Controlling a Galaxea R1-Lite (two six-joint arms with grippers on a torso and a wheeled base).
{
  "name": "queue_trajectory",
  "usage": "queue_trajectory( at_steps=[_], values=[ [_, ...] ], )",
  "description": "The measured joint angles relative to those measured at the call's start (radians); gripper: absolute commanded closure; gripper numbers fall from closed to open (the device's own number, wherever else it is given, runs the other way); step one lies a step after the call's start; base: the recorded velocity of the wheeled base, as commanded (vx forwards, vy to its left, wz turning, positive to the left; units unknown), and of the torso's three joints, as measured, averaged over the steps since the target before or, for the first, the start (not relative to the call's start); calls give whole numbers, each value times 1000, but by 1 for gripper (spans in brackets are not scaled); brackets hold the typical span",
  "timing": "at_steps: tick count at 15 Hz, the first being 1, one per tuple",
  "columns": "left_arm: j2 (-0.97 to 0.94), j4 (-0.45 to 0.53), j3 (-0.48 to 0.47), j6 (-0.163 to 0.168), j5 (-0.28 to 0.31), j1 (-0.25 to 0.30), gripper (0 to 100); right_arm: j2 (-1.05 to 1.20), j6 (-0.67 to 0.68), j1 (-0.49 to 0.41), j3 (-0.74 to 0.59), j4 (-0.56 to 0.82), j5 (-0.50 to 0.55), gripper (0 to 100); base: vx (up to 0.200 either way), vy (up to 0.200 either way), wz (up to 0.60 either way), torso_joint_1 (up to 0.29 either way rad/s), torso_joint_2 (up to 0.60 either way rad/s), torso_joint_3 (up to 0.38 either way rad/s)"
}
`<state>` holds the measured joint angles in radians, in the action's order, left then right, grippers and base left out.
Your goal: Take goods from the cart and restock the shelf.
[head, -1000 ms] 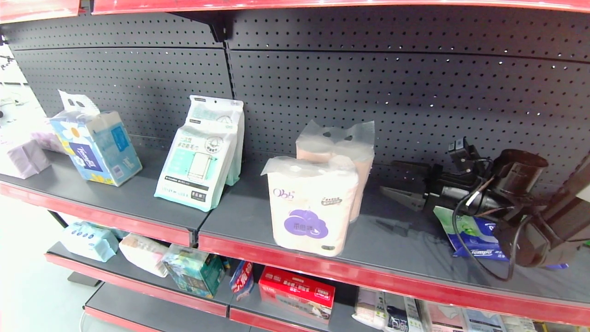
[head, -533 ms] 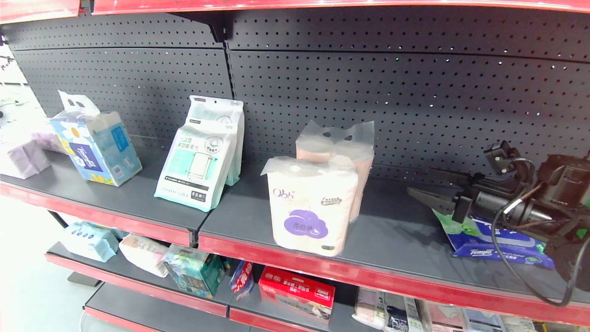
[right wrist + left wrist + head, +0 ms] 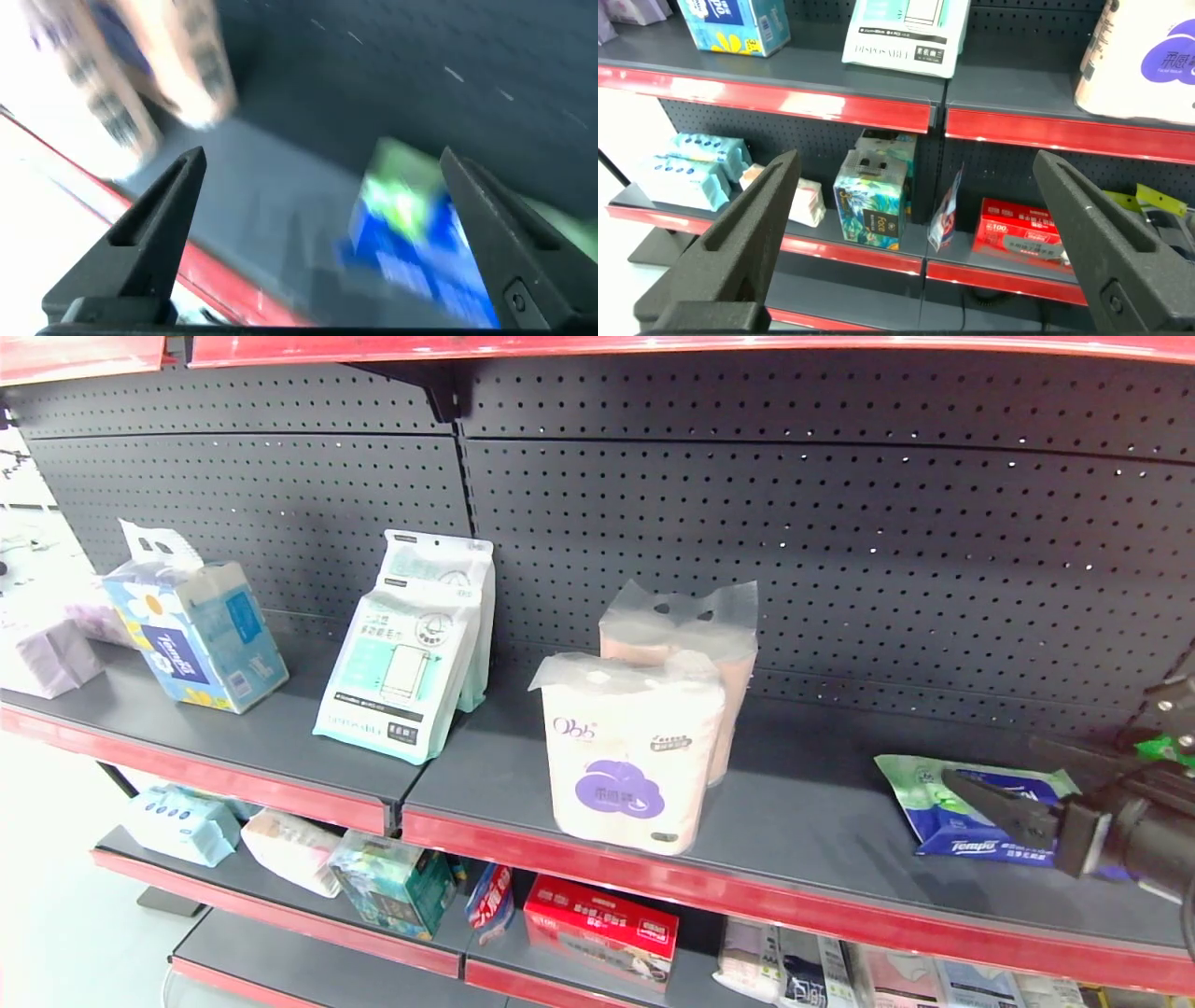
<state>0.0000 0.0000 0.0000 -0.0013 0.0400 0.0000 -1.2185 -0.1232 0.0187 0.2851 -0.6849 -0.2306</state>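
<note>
You are looking at a shop, in an aisle of paper goods. The dark metal shelf (image 3: 803, 807) has a red front strip (image 3: 747, 896) and a perforated back panel (image 3: 840, 551), as shop fittings have. In its middle stands a toilet paper pack (image 3: 630, 756). Left of this pack stand white pouches (image 3: 411, 663) and, farther left, a blue tissue pack (image 3: 196, 635). To its right lies a wet wipes pack (image 3: 943, 803). Below it, a lower shelf (image 3: 280, 915) carries a red box (image 3: 602, 924) among other packed goods.

The right gripper (image 3: 991, 763) points leftward at the right edge of the head view, jaws spread wide. The left gripper (image 3: 915, 161) also has its jaws far apart.
</note>
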Motion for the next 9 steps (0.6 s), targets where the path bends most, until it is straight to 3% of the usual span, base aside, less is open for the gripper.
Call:
queue_trajectory(
  at_steps=[3, 9],
  values=[
    [0, 0, 0, 0, 0, 0, 0, 225, -17, -5, -66, 183, 198, 0, 0, 0, 0, 0, 0, 0],
    [0, 0, 0, 0, 0, 0, 0, 599, -32, -90, -138, 499, 381, 0, 0, 0, 0, 0, 0, 0]
  ],
)
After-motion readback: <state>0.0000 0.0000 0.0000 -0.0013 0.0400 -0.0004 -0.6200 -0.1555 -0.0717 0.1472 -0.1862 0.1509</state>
